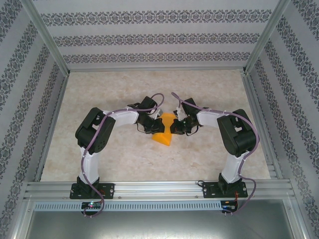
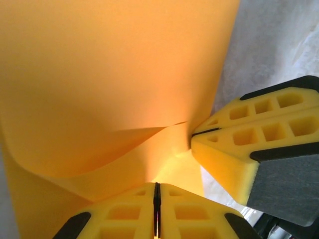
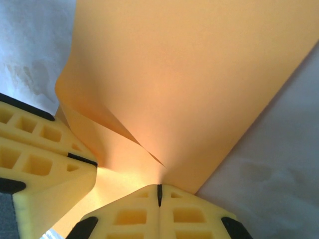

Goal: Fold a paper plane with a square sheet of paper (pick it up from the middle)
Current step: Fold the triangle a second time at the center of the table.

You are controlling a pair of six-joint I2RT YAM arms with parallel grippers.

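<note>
**While Both Pinches Hold: Hazards and Surroundings**

While I hold the orange-yellow sheet of paper (image 1: 165, 135), both pairs of my fingers are clenched. The left gripper (image 2: 156, 191) is closed to a thin seam with the paper running in at its tips. The right gripper (image 3: 159, 191) is closed on a paper edge where two layers meet. The sheet is partly folded and sits between my two grippers, fanning out ahead of both sets of fingertips, with its upper layer bowed and not pressed flat.

Hazards, as I judge them:
- Tearing. The pinch points are close together, so pulling my arms apart would load the thin paper between them.
- Slipping. Each grip takes little paper, and a sideways tug could free an edge.
- A false crease. Pressing the bowed layer down unaligned would set a fold in the wrong place.
- Collision. My fingertips are just beside each other.

Beneath my fingers lies a pale, marbled tabletop (image 1: 114, 164). Patterned wallpaper panels (image 1: 149, 30) enclose it, and an aluminium rail (image 1: 159, 189) lies behind my wrists.
</note>
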